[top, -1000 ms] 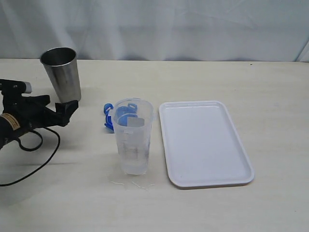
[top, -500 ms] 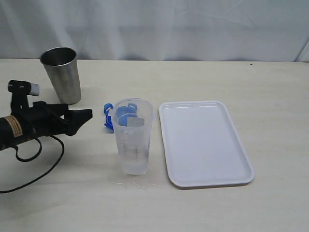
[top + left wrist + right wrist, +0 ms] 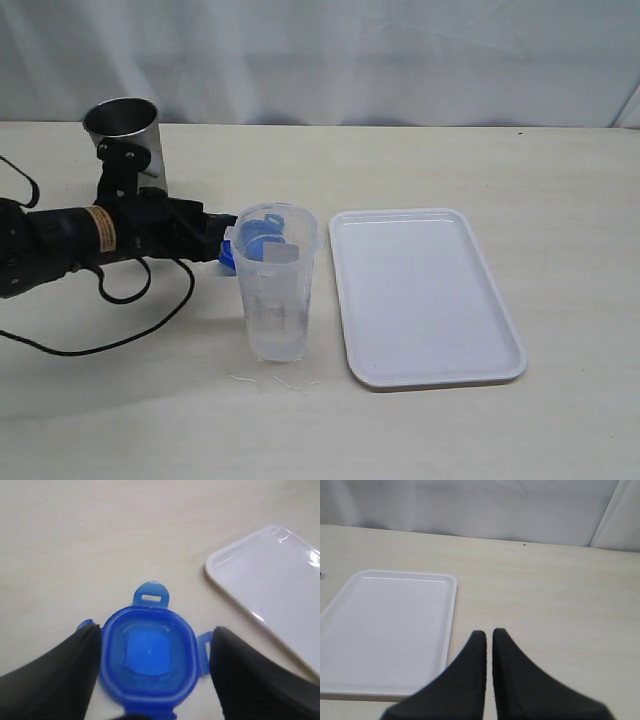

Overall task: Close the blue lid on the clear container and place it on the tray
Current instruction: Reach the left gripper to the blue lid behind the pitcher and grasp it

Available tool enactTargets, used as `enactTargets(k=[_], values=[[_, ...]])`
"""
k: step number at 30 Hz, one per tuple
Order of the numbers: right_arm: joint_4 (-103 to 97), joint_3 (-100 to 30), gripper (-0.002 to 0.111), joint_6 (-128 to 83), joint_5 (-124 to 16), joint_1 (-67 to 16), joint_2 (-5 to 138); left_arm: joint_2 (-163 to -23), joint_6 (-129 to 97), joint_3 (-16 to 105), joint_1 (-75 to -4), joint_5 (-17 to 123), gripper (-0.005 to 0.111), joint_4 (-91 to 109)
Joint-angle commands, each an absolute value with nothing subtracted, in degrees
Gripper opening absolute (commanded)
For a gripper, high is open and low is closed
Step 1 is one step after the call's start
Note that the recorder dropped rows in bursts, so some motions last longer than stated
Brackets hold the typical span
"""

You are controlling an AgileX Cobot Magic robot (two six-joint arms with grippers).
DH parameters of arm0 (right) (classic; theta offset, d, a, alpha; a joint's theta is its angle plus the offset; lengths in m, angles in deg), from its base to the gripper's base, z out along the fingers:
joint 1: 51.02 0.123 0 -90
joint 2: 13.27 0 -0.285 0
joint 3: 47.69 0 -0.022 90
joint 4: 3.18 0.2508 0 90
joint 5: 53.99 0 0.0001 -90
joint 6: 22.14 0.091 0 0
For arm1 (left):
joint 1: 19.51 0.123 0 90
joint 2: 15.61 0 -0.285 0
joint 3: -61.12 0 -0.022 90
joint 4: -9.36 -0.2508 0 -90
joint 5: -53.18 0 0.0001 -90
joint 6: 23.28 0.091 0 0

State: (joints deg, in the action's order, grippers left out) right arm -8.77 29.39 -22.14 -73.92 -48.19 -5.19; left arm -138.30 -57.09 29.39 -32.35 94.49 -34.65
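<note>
The blue lid point(image 3: 149, 655) lies on a small clear container, seen partly through the taller clear container point(image 3: 277, 285) in the exterior view, where the blue lid point(image 3: 262, 232) sits just behind it. My left gripper point(image 3: 152, 632) is open, its black fingers point(image 3: 70, 675) on either side of the lid, close to its side flaps. In the exterior view the left gripper point(image 3: 212, 238) reaches the lid from the left. The white tray point(image 3: 420, 292) lies right of the container with nothing on it. My right gripper point(image 3: 489, 632) is shut on nothing, beside the tray point(image 3: 385, 630).
A steel cup point(image 3: 128, 145) stands at the back left, behind the left arm. A black cable point(image 3: 120, 320) loops on the table in front of that arm. A white curtain backs the table.
The left arm has swung right from the table's left edge to the blue lid, bringing its open fingers around it. Container, tray and cup have not moved.
</note>
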Motion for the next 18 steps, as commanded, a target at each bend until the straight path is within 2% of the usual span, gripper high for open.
enactTargets(k=[1,7,15,18], values=[[-8.3,29.5,0.004,-22.1,-73.8,-48.4,-5.5,-137.8,-59.4,33.6,-35.6,89.3,0.059,-34.2],[-8.3,29.5,0.004,-22.1,-73.8,-48.4,-5.5,-137.8,-59.6,38.0,-36.5,78.1,0.059,-32.4],[-8.3,29.5,0.004,-22.1,-73.8,-48.4,-5.5,-138.4,-63.0,38.0,-36.5,76.2,0.059,-28.8],[-8.3,29.5,0.004,-22.1,-73.8,-48.4,-5.5,-141.2,-66.5,39.0,-36.5,76.4,0.047,-29.0]])
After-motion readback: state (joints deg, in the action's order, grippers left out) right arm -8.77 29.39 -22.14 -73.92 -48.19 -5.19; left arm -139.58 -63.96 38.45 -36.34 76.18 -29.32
